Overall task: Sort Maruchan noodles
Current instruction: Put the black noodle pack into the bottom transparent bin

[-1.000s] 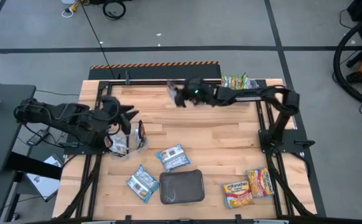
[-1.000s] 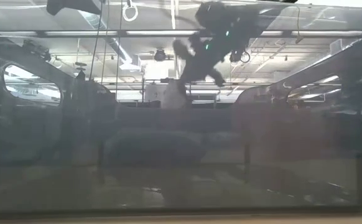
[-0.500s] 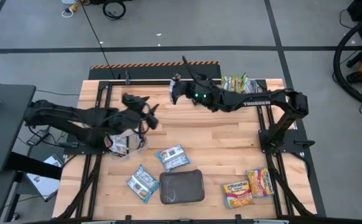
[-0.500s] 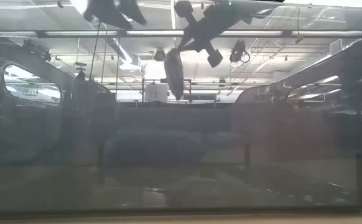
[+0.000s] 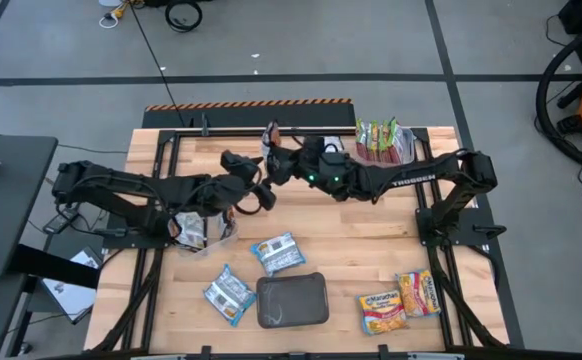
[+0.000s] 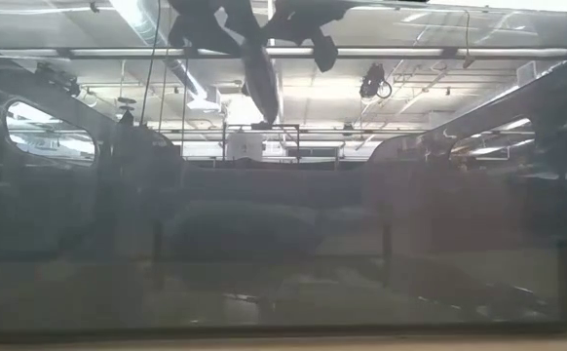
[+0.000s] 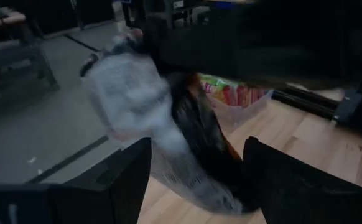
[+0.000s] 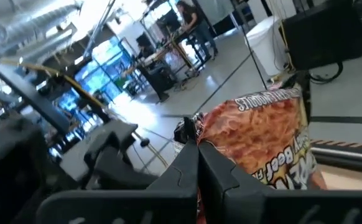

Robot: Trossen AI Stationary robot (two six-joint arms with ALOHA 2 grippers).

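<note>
My right gripper [image 5: 275, 162] reaches over the table's far middle and is shut on a dark red-brown noodle packet [image 5: 269, 138], whose printed noodle face fills the right wrist view [image 8: 262, 143]. In the low view the packet [image 6: 262, 78] hangs edge-on, high above the table. My left gripper [image 5: 254, 178] is open right beside it. In the left wrist view [image 7: 196, 180] its two fingers stand on either side of the packet's pale back [image 7: 140, 99]; whether they touch it cannot be told. My right gripper pinches the dark red-brown packet between its two shut fingers [image 8: 190, 171] at one edge [image 8: 209, 140]. The packet is lifted clear of the table and hangs below the gripper, its flat faces upright.
A clear tub with green packets [image 5: 381, 135] stands at the far right corner. Another clear tub [image 5: 206, 228] stands by the left arm. Blue-white packets [image 5: 278, 252] [image 5: 229, 293], the dark grey tray [image 5: 292, 300] and yellow-orange packets [image 5: 383, 311] [image 5: 423, 293] lie near the front edge.
My left gripper has swung from above the left tub toward the table's right, ending beside the packet. My right gripper has carried the packet upward and a little toward the table's left, and the packet has turned until it hangs edge-on.
</note>
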